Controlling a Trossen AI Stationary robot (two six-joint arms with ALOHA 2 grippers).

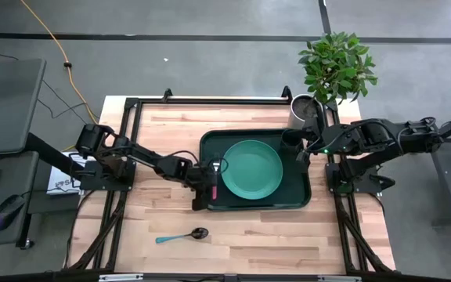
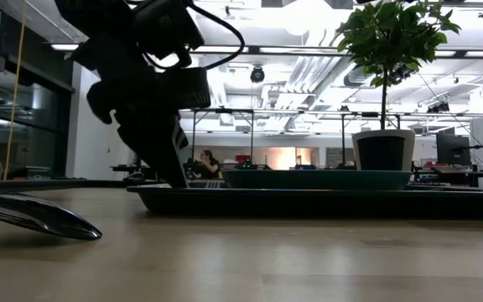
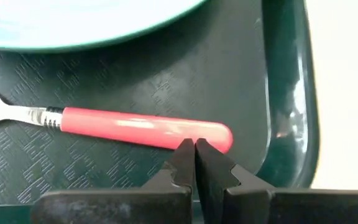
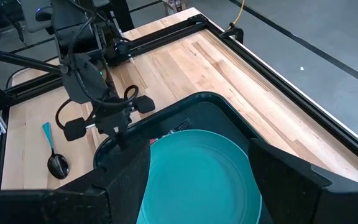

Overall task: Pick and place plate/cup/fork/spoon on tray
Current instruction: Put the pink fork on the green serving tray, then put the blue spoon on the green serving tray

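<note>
The teal plate [image 1: 250, 168] lies on the dark green tray [image 1: 302, 200]. The pink-handled fork [image 3: 135, 126] lies flat on the tray floor, left of the plate. My left gripper [image 3: 195, 148] is shut, with its tips at the free end of the fork's handle; it also shows in the high view [image 1: 210, 186]. The black cup [image 1: 290, 139] stands in the tray's far right corner. My right gripper [image 1: 304, 149] is open high above the tray, and its wrist view [image 4: 197, 180] looks across the plate [image 4: 197, 177]. The teal-handled spoon [image 1: 182, 236] lies on the table near the front edge. My left gripper's shut fingertips [image 3: 185, 155] stand at the free end of the fork's pink handle [image 3: 219, 135], coming from above. I cannot tell whether they touch it. The fork lies flat on the tray, its tines toward the tray's far edge.
A white plant pot [image 1: 305, 108] with a leafy plant [image 1: 337, 66] stands just behind the tray's far right corner. Bare wooden table lies to the left of the tray and in front of it, around the spoon [image 2: 36, 214].
</note>
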